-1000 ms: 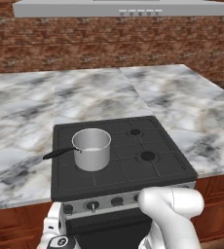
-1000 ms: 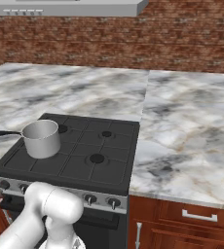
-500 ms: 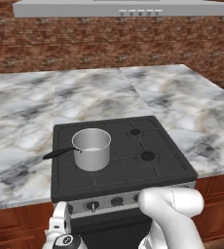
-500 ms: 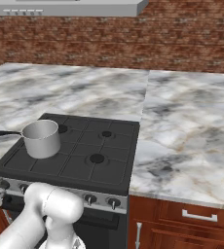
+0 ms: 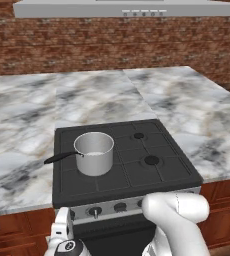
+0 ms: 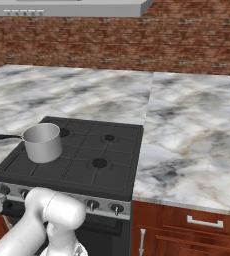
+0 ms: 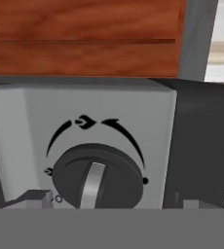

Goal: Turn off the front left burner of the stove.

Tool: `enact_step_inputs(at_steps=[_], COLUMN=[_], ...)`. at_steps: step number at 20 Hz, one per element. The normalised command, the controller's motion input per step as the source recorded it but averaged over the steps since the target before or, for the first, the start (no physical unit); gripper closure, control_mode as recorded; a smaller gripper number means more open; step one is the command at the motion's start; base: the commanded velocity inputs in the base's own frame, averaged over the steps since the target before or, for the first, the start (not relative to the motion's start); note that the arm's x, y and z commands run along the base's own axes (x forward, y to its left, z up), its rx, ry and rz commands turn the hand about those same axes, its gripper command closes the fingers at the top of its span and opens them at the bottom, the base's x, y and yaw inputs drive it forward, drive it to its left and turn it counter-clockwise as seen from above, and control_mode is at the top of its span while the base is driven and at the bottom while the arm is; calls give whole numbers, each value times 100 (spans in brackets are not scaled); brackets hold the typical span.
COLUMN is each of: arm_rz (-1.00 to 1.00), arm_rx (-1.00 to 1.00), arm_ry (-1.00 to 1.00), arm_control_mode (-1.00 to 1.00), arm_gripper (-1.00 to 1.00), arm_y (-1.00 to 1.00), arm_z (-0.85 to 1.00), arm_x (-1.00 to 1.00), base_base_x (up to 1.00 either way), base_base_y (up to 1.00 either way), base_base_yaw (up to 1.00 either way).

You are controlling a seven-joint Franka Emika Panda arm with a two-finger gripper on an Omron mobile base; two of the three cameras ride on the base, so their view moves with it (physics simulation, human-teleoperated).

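Judging from the hand view, the task is at the approach stage and the turn itself is not yet done: the round black knob with a silver pointer bar (image 7: 97, 181) sits dead ahead of the camera, its bar standing near upright under the curved arrow markings, with no finger on it. Whether that bar position means on or off I cannot tell. Left to do, in my reading, are closing in on the knob, gripping it and rotating it to off.

The wide black cooktop stove with grid grates (image 5: 157, 175) lies between 2 stretches of grey marble counter (image 5: 17, 165). A small steel saucepan with a black handle (image 5: 94, 153) rests on the stove's front left part, and the silver control strip (image 5: 132, 204) runs along the stove's front edge.

Only the base views give that layout. From the left base view, the white two-finger gripper (image 5: 62, 234) hangs just below the stove's front left corner, at the left end of the strip. The right base view adds the brown cabinet drawer with a silver handle (image 6: 203, 221) to the stove's right. The hand view alone gives the knob's pointer and markings. Whether the gripper is spread or pressed together, I cannot tell.
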Motion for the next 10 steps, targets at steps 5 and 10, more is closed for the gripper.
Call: enact_step_inputs(at_steps=[5,10], arm_rz=[0,0], arm_rx=[0,2], arm_ry=[0,0], arm_control_mode=[-100,-100], arm_gripper=[-100,-100], arm_y=[14,8], arm_z=[-20,-16], arm_x=[2,13], base_base_x=[0,0], base_base_y=[0,0], base_base_yaw=[0,0])
